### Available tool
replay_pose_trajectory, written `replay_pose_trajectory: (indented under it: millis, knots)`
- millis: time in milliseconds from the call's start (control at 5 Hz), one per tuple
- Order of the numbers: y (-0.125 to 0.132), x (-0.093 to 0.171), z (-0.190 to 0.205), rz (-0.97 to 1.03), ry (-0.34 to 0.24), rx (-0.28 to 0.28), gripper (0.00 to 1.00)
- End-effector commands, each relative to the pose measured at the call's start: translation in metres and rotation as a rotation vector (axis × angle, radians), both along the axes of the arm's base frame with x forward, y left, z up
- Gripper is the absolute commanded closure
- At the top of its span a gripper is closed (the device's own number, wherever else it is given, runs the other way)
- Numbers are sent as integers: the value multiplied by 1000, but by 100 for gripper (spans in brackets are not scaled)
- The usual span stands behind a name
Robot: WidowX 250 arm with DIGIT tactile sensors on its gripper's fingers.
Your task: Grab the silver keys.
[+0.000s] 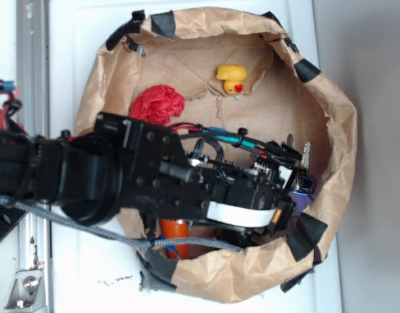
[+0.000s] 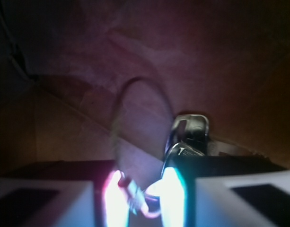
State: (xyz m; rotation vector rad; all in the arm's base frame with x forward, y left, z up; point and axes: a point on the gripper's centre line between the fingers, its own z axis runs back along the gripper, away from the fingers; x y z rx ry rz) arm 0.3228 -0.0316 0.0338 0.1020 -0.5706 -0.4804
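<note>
No text, label, brand or number could be read in either view. The wrist view was dark and blurred.

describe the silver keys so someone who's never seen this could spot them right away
Start at the crumpled brown paper bag lying open on the white surface. Follow the black robot arm to the gripper near the bag's right wall; the silver keys poke out just beyond it. They are the only grey metal there, unlike the yellow rubber duck, red crumpled ball and orange object.
</note>
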Motion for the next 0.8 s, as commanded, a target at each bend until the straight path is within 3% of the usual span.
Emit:
replay_pose_trajectory:
  millis: [0,400,600]
  knots:
    - [0,5,18,1,-32,-18,100]
    - [1,7,18,18,-19,-11,100]
    - [13,4,30,88,69,-24,100]
